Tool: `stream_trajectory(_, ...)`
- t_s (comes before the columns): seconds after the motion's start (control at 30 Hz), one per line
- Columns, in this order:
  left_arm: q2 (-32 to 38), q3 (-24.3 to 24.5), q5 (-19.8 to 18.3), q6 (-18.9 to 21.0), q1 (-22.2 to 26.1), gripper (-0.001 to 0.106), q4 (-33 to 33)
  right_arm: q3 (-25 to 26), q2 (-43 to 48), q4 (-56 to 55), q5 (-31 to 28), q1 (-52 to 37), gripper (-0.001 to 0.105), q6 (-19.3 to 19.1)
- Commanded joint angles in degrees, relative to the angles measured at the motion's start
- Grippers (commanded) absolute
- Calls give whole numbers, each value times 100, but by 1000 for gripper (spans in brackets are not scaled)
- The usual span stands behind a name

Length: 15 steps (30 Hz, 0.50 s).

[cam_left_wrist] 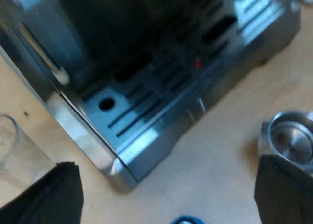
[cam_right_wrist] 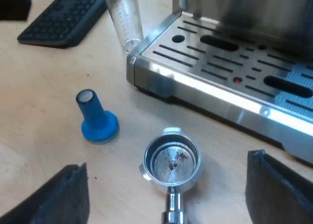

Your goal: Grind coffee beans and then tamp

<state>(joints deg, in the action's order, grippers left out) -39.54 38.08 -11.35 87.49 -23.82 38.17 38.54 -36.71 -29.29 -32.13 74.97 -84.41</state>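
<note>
The metal holder lies loose on the wooden table beside the espresso machine's drip tray. Its basket faces up with a few dark specks inside, and its neck points toward my right gripper. That gripper is open and hovers above the holder, its fingers wide on either side and touching nothing. A blue tamper stands on its base close to the holder. My left gripper is open too, above the table at the drip tray's corner, with the holder's basket by one finger.
A clear measuring glass stands against the machine's corner, also seen as a glass near my left finger. A black keyboard lies beyond it. The blue tamper's top shows between my left fingers.
</note>
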Motion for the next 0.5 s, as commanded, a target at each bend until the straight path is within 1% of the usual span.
stream_trajectory(0.03, 168, 283, -17, 51, -12, 73, 105, 265, 15, -317, -47, -14, 68, -65)
stream_trajectory(0.17, 230, 687, -17, 51, -12, 73, 138, 560, -57, -450, -123, -14, 68, -215)
stream_trajectory(0.27, 230, 920, -51, 51, -12, 73, 153, 786, -220, -453, -154, -26, 68, -421)
stream_trajectory(0.3, 230, 961, -78, 51, -12, 73, 153, 838, -264, -453, -154, -40, 68, -429)
stream_trajectory(0.4, 230, 1122, -186, 51, -12, 73, 182, 1093, -518, -497, 152, -341, 68, -412)
stream_trajectory(0.5, 230, 1179, -228, 51, -12, 73, 158, 1370, -757, -599, 639, -887, 68, -413)
